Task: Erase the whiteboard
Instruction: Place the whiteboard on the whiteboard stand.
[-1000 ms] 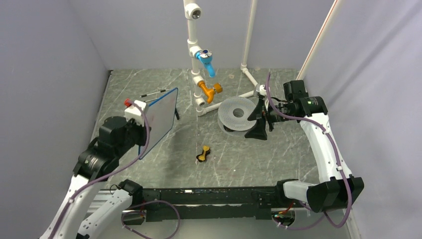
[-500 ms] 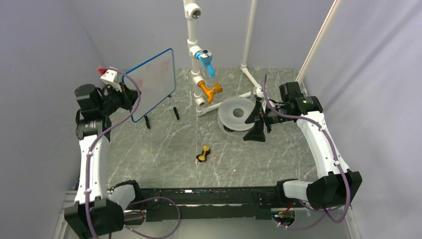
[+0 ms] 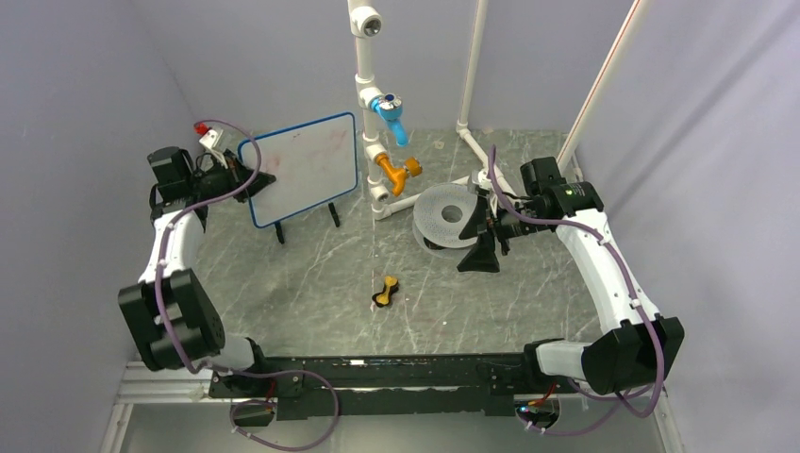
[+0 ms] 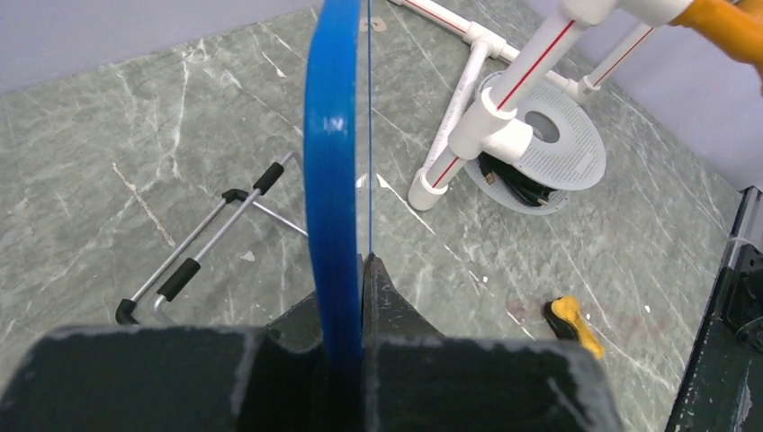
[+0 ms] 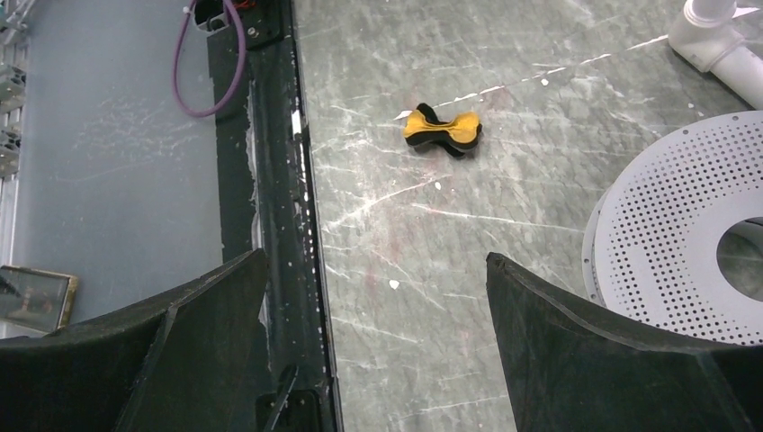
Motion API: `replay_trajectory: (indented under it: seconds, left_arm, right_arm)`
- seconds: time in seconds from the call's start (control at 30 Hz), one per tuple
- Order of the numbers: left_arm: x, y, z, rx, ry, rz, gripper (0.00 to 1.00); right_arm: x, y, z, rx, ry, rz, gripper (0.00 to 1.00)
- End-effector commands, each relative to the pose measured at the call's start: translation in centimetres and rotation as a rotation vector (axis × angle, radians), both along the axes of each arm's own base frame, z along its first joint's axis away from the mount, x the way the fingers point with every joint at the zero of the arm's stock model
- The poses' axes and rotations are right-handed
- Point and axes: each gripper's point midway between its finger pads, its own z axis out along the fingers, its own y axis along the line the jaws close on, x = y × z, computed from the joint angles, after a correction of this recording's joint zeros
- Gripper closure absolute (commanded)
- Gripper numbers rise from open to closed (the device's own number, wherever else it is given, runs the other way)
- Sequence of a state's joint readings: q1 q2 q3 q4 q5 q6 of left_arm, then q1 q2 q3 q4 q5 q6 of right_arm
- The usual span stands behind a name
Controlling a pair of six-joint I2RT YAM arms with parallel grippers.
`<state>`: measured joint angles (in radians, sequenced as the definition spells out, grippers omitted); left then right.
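Observation:
The whiteboard (image 3: 304, 167), white with a thin blue frame and faint pink smears, stands upright at the back left, face toward the camera. My left gripper (image 3: 247, 179) is shut on its left edge; the left wrist view shows the blue frame (image 4: 331, 180) edge-on between the jaws. A small yellow and black eraser (image 3: 384, 291) lies on the table centre, also in the right wrist view (image 5: 442, 130). My right gripper (image 3: 481, 247) is open and empty, hanging beside the round grey perforated disc (image 3: 451, 215).
A wire stand with black feet (image 3: 307, 223) sits under the board, also in the left wrist view (image 4: 211, 238). White pipework with blue (image 3: 389, 113) and orange (image 3: 396, 172) valves rises at the back centre. A black rail (image 3: 396, 368) runs along the near edge.
The left arm swung the whiteboard up and back from a low tilted hold, then turned it to face the camera, upright over the stand. The right gripper shifted slightly left.

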<state>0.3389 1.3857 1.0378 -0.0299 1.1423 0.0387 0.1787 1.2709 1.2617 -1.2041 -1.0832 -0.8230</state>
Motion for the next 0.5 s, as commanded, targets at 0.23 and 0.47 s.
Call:
replay_trajectory:
  seconds: [0.23, 0.47]
  left_arm:
    - [2.7, 2.9, 1.6, 0.014, -0.234, -0.187, 1.00]
    - [3.3, 3.4, -0.6, 0.030, -0.240, -0.271, 1.00]
  right_arm:
    - [-0.5, 0.4, 0.4, 0.032, -0.031, 0.054, 0.08]
    - [-0.8, 0.6, 0.6, 0.042, -0.033, 0.071, 0.08]
